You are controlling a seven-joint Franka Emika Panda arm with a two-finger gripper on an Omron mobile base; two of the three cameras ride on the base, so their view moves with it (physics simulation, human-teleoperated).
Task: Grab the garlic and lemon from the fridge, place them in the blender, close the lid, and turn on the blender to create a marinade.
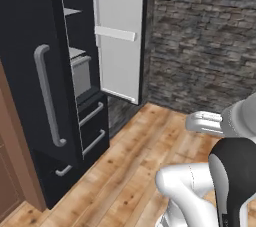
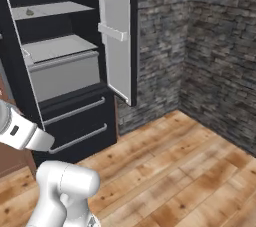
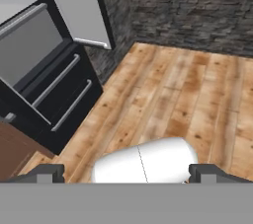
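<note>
Left base view is looking forward-down from behind-left, sitting close to the fridge [image 1: 30,96], seeing its open left door from the outside. Right base view is looking from behind-right, facing the open shelves squarely. Hand view is tilting down at the wood floor [image 3: 173,94]. All three are sharing the fridge drawers, open door [image 2: 117,31], stone wall [image 2: 200,46].
</note>
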